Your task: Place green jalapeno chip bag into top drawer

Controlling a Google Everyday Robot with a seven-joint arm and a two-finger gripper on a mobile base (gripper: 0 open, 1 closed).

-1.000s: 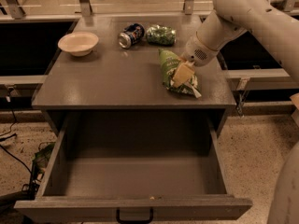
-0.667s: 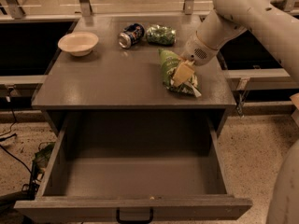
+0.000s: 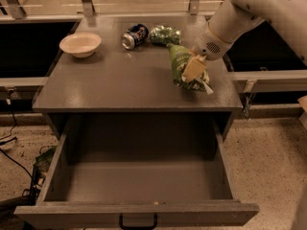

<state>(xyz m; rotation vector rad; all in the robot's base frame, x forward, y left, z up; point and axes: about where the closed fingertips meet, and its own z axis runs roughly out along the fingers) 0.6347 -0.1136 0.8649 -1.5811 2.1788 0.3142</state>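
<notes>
At the bottom of the frame the top drawer point(image 3: 139, 213) stands open. Right of centre, the green jalapeno chip bag point(image 3: 178, 59) is pinched in the shut gripper, partly lifted off the table point(image 3: 110, 80). The bag looks light, soft and slippery, so its upper end seems the best hold. Farther back lies 1 can point(image 3: 134, 36).

Gripper point(image 3: 194, 69) at bag point(image 3: 179, 60); drawer point(image 3: 139, 209) seemingly unobstructed

1. The green jalapeno chip bag point(image 3: 178, 61): light green, white lettering.
2. The end effector point(image 3: 193, 71), over the bag: tan.
3. The top drawer point(image 3: 139, 183) and surface point(image 3: 115, 83): grey.
4. The bowl point(image 3: 80, 43): cream.
5. The packet point(image 3: 164, 34): dark green.
</notes>
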